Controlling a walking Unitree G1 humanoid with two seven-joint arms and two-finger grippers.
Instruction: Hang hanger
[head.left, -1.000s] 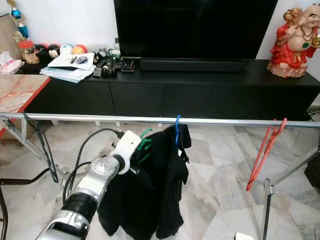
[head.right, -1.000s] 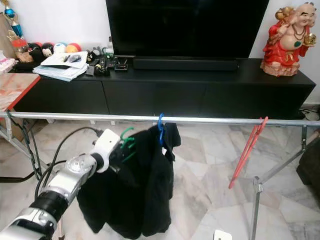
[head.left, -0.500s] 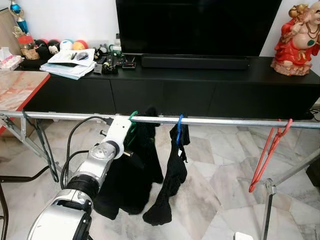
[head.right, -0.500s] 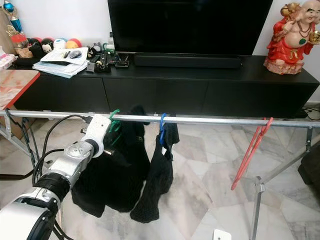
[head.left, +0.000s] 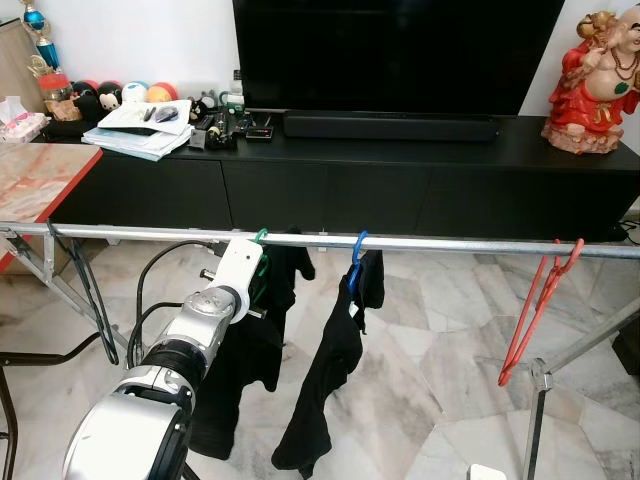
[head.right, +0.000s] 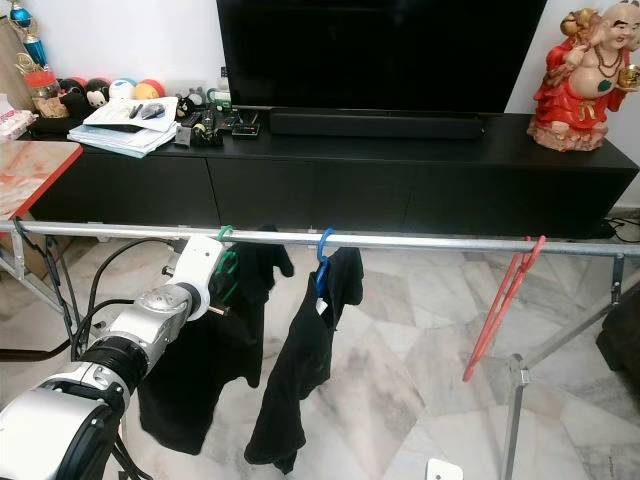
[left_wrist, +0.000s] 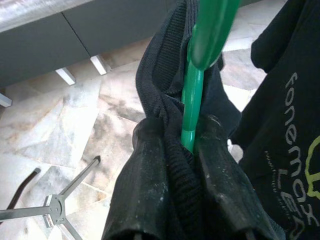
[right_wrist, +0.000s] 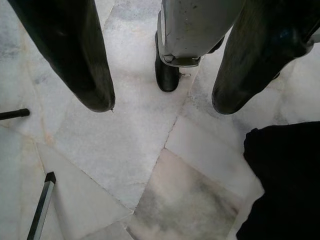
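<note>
Under rail (head.left: 420, 243), left end effector (left_wrist: 186, 150) pinches green hanger (left_wrist: 196, 85).

rail: silver metal clothes rail (head.left: 450, 243) running across the frame
left arm: raised to rail, left gripper (head.left: 262, 275) buried in black garment (head.left: 255, 340), fingers hidden
green hanger (head.left: 260, 238): hook over rail, just above gripper
blue hanger (head.left: 355, 255): on rail, carries second black garment (head.left: 335, 380)
red hanger (head.left: 535, 310): on rail, far right, bare
behind: black TV console (head.left: 400, 170), red figurine (head.left: 595, 85)
</note>
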